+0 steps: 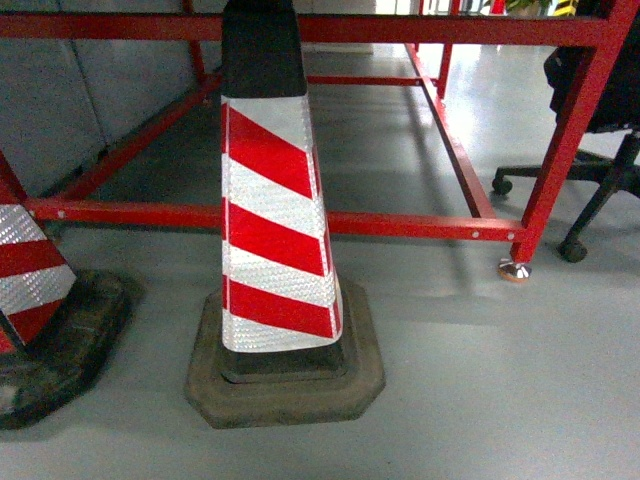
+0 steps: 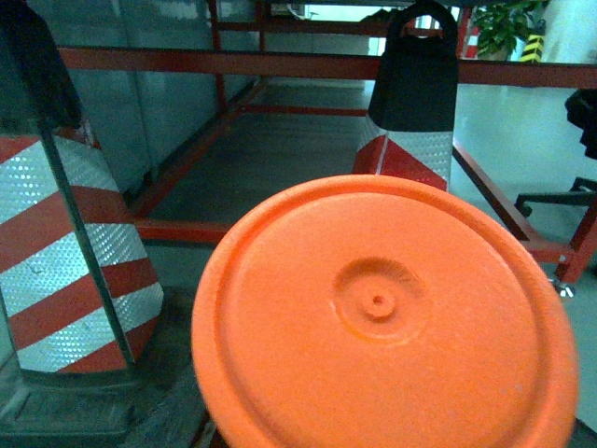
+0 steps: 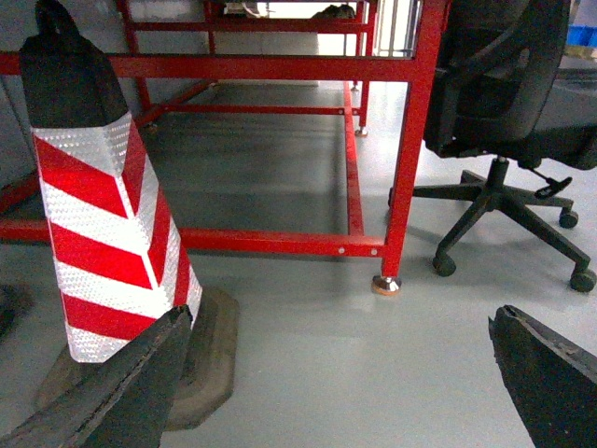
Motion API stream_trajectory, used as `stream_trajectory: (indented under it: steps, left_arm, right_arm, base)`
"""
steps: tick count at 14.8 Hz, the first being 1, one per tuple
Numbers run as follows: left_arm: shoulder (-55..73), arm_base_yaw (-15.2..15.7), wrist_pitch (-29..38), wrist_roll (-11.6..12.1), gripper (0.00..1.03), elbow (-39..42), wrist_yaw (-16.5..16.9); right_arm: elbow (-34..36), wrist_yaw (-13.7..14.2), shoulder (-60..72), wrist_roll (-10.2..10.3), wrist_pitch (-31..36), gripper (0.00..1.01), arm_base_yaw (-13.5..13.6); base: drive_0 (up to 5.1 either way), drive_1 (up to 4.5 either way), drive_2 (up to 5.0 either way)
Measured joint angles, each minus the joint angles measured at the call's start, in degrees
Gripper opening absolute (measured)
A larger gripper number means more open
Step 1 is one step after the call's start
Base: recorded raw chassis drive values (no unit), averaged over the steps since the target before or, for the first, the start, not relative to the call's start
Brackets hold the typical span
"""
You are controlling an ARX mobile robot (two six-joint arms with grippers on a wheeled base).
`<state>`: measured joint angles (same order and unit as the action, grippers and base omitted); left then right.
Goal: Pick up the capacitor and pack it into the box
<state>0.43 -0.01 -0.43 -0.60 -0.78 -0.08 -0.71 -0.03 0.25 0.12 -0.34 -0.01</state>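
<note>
Oddly, neither capacitor nor box shows anywhere, so I cannot say which arm sits nearer. Dead ahead at twelve o'clock stands a striped cone. The right gripper hangs wide open; the left's jaws hide behind an orange disc.

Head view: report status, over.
Right claw open, empty. Left claw unseen; orange disc fills its view. No box, no capacitor in sight. Striped cone dead ahead.

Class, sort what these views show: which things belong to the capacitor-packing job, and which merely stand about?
Job: right gripper, open; orange disc, held in the left gripper; no capacitor or box visible.
Standing about: striped cone, red frame, office chair.
</note>
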Motion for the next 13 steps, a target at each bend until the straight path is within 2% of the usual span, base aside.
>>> stream_trajectory:
  steps: [13]
  left_arm:
    - [0.0, 0.0, 0.0, 0.6, 0.44, 0.0, 0.1]
  right_arm:
    - [0.0, 0.1, 0.0, 0.1, 0.0, 0.98, 0.0]
  base:
    - [0.0, 0.0, 0.0]
